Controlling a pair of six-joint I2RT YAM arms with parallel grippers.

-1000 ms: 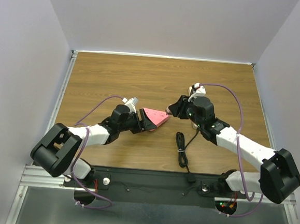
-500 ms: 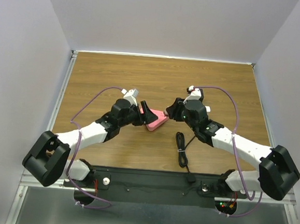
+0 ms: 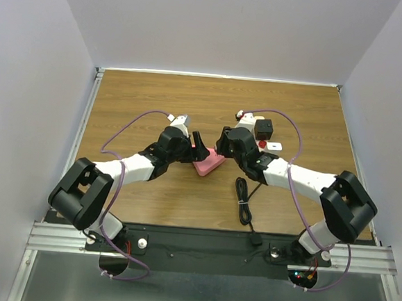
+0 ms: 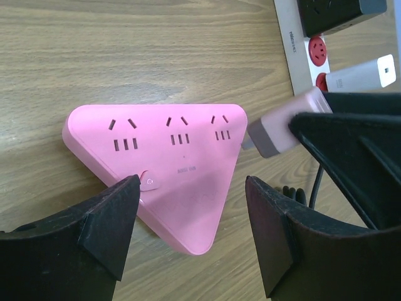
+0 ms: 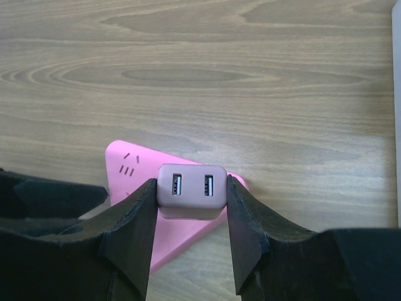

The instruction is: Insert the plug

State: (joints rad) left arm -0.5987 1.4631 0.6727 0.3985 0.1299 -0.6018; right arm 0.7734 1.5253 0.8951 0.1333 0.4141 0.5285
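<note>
Beside the one three-socket pink strip (image 4: pixel 169 169), your right tool (image 5: pixel 191 195) clamps one plug (image 5: pixel 191 188); your left tool (image 4: pixel 191 191) stands wide.

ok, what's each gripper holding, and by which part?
Right gripper is shut on the pink USB charger, pinched by its two side faces. Left gripper holds nothing: jaws open, straddling a corner of the pink power strip.

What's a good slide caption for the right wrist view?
Right jaws shut on a two-port USB charger, pink strip behind it on the wood table.
</note>
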